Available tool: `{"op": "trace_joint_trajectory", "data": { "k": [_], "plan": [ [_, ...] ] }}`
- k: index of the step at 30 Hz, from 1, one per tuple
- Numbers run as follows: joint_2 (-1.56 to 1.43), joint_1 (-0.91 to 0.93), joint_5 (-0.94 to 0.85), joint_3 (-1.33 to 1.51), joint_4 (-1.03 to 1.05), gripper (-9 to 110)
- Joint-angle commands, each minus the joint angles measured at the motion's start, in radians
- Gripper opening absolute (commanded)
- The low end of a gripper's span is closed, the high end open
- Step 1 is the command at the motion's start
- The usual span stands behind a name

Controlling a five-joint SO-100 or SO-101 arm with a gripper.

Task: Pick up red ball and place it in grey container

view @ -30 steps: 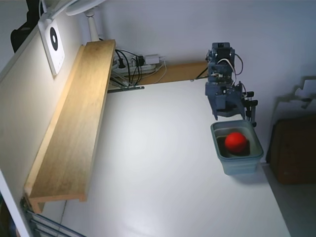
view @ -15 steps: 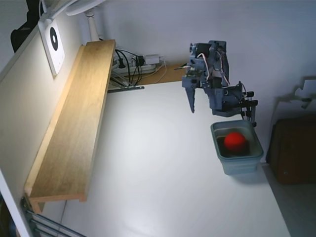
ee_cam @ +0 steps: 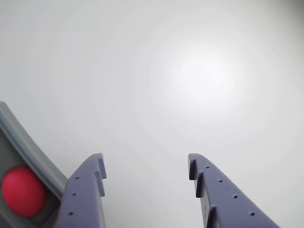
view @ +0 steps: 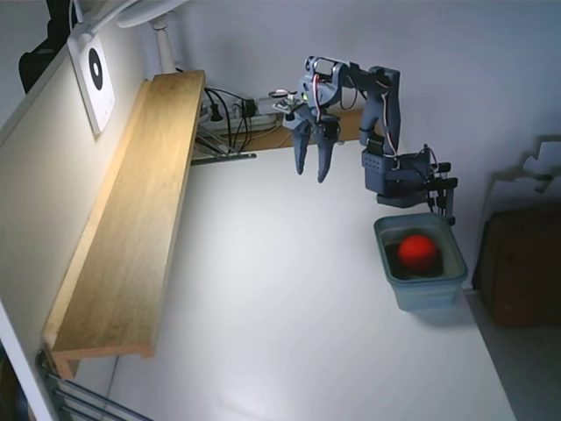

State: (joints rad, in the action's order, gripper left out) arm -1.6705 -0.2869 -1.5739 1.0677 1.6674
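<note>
In the fixed view the gripper (view: 314, 173) hangs mid-air over the far part of the white table (view: 289, 324), jaws about half open with nothing between them (wrist view shows the gap clearly). Off to the right, the red ball (view: 418, 252) sits inside the grey container (view: 423, 294), near the table's right edge.

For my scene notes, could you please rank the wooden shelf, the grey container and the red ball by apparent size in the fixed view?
1. Wooden shelf, by far the largest.
2. Grey container.
3. Red ball, lying inside the container.
</note>
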Motion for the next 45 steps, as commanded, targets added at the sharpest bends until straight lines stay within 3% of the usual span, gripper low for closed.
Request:
{"op": "trace_joint_trajectory", "data": {
  "k": [1, 28, 45],
  "plan": [
    [-0.087, 0.087, 0.003, 0.020, 0.018, 16],
    [-0.354, 0.685, 0.003, 0.214, 0.067, 0],
    [-0.411, 0.810, 0.003, 0.254, 0.078, -3]
  ]
}}
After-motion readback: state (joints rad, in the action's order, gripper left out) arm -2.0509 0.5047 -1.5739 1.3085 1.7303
